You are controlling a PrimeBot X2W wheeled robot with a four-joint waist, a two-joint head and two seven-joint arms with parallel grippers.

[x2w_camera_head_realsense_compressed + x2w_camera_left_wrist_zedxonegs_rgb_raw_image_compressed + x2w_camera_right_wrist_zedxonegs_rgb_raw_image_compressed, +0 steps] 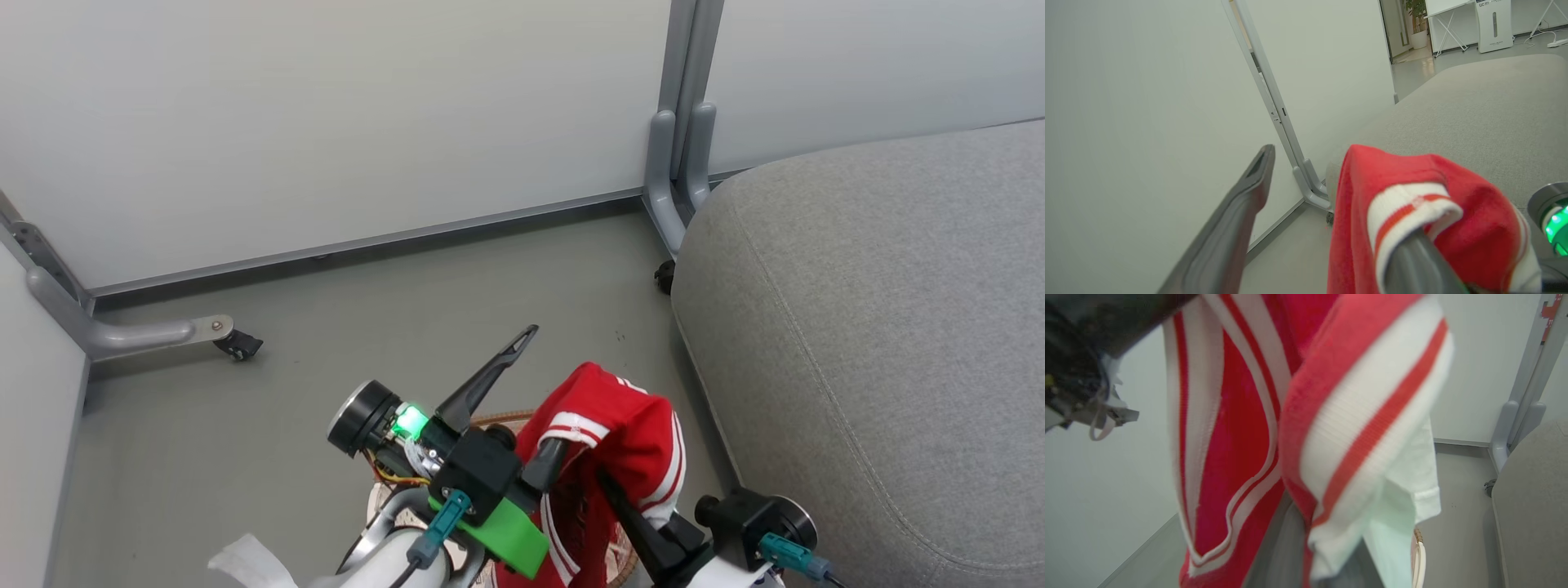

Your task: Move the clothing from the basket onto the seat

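While the left gripper point(545, 390) stands wide open, the clothing point(620, 416) – a red garment with white stripes and trim – hangs draped over one of its fingers, above the basket point(500, 419), whose brown woven rim peeks out beneath the arms. The right gripper point(612, 488) has its jaws pressed together on the fabric lower down. Just to the right lies the seat point(882, 327) – grey and near the garment, with a strip of floor point(408, 327) between them.

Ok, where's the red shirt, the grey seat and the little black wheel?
red shirt point(608, 404): head view, its red top fold.
grey seat point(882, 327): head view, bare top fabric.
little black wheel point(238, 346): head view, the wheel's middle.
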